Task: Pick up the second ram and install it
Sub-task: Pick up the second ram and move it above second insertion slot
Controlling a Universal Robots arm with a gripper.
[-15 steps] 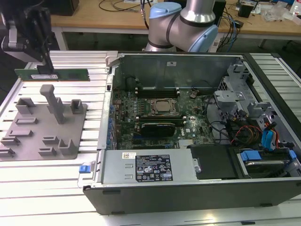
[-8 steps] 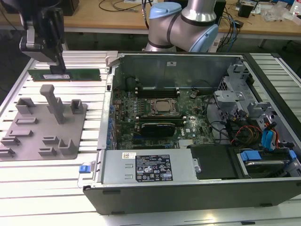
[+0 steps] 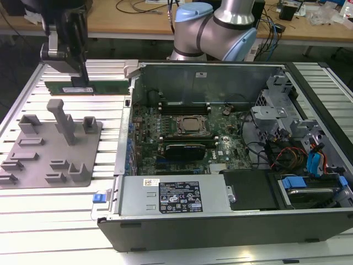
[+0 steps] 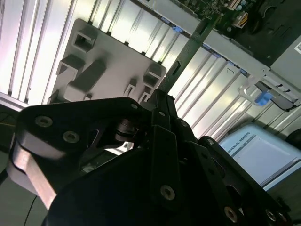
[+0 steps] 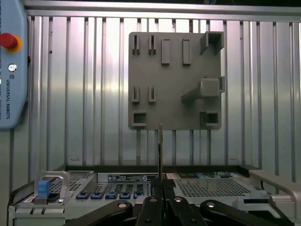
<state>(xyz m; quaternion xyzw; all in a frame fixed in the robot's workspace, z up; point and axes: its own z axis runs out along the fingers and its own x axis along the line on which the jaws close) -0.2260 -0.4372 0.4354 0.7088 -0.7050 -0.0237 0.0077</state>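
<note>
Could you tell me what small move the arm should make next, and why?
Probably carry the second ram toward the exterior view's right, over the open case. The tool grips it above the ribbed table, beside the grey fixture, outside the case where the motherboard lies.

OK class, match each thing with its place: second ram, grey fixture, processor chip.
Things:
1. second ram
2. grey fixture
3. processor chip

Places:
A. lying on the ribbed table
B. seated inside the open computer case
C. gripped by the end effector

Pairs: 1-C, 2-A, 3-B
</note>
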